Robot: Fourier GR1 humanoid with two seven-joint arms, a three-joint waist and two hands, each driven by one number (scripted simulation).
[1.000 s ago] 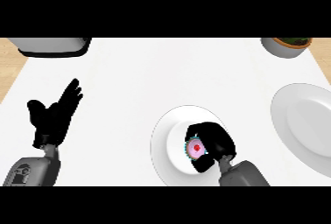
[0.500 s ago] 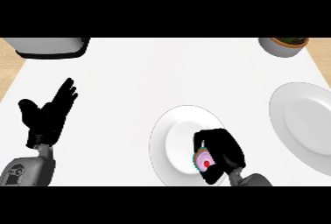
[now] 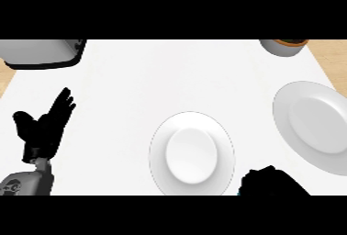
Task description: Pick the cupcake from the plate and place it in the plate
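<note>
At the view's five o'clock edge the right hand (image 3: pixel 272 182) shows clenched, the cupcake unseen, presumably inside. The near plate (image 3: pixel 192 153) lies bare; carrying toward the two o'clock plate (image 3: pixel 313 126) risks a blind, off-centre release.

The left hand (image 3: pixel 42 125) rests released at nine o'clock.

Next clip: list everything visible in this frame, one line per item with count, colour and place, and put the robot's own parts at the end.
centre plate: one, white, nothing visible on it, lower middle of the counter
right plate: one, white, nothing on it, at the right edge, partly cut off
counter: one, white top, fills most of the view, with tan strips at the far corners
grey appliance: one, grey, top left corner, partly cut off
pot: one, pale with dark contents, top right corner, partly cut off
cupcake: none visible
left robot hand: one, black on a grey forearm, open, fingers up, resting at the left edge
right robot hand: one, black, at the bottom edge beside the centre plate, mostly cut off
</note>
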